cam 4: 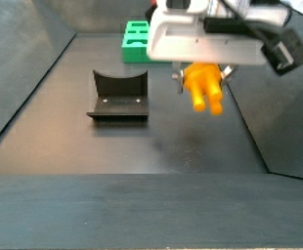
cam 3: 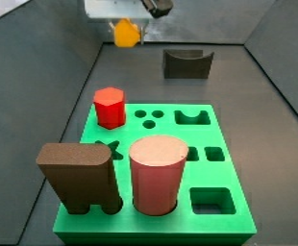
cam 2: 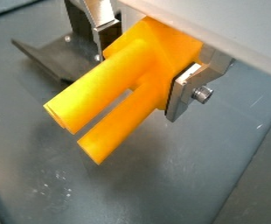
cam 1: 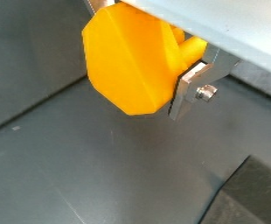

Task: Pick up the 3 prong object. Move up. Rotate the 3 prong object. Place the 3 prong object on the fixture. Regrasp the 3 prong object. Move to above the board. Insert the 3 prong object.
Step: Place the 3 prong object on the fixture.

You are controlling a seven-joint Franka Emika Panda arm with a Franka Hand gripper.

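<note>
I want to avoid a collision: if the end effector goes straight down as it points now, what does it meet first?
Probably the bare grey floor: the end effector holds the yellow-orange plastic three-prong block beside the dark grey fixture, not above it.

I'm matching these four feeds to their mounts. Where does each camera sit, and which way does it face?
Wrist view: on the arm, looking down past the gripper at the 3 prong object.
Wrist view: same mount, showing the prongs and the fixture.
Side view: beyond the board, facing the fixture.
Side view: opposite end, facing the board; gripper holds the object aloft.
Shared: object, gripper.
</note>
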